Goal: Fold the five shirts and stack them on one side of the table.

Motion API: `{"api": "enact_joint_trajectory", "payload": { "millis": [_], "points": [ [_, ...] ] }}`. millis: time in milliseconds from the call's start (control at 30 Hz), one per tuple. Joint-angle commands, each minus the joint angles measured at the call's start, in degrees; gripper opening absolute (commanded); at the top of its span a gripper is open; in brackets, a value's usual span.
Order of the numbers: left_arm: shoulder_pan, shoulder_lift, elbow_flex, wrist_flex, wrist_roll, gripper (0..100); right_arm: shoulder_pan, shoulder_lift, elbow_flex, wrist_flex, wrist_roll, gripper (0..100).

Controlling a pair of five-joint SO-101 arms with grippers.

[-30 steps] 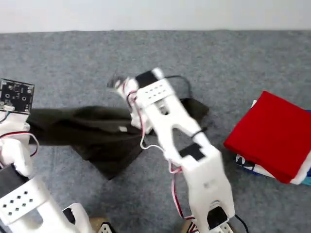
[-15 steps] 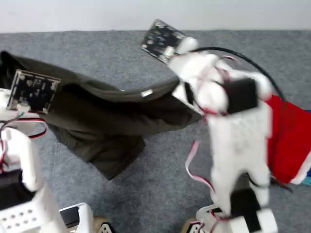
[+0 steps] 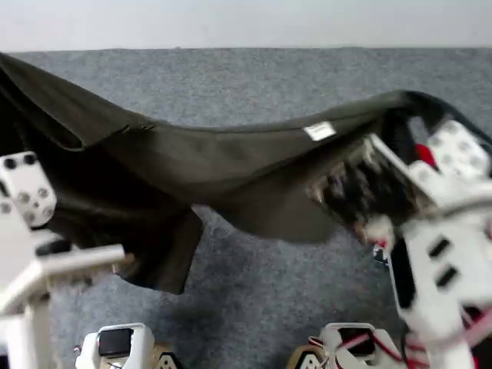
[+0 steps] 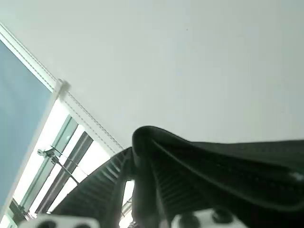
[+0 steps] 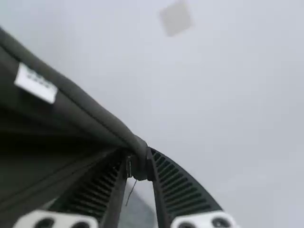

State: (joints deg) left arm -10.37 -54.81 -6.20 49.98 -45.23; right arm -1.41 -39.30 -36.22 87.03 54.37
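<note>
Grey table, dark shirt stretched aloft, left gripper and right gripper clenching its edge.

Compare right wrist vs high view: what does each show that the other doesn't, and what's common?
Right wrist view: the right gripper shut on the edge of the dark shirt, with fabric bunched between the fingertips. High view: the shirt spread wide and held up above the grey table, with one part hanging down on the left. Both: the dark shirt and its white label.
</note>
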Motion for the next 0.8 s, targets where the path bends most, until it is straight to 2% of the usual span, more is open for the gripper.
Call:
{"api": "enact_joint_trajectory", "payload": {
  "millis": [0, 233, 400, 767],
  "points": [
    [0.35, 0.35, -4.26, -1.58, -1.85, 1, 4.53, -2.51, -3.34, -4.44, 1.67, 0.8],
    [0.44, 0.7, -10.15, -2.11, -6.15, 1, 8.84, -5.32, -3.34, -8.66, 3.69, 0.8],
    [0.44, 1.67, -9.98, -10.02, -8.7, 1, 10.33, -5.58, -3.34, -8.4, 3.52, 0.8],
    [0.44, 1.14, -12.09, -9.67, -8.62, 1, 10.42, -11.12, -3.08, -6.11, 3.69, 0.8]
  ]
}}
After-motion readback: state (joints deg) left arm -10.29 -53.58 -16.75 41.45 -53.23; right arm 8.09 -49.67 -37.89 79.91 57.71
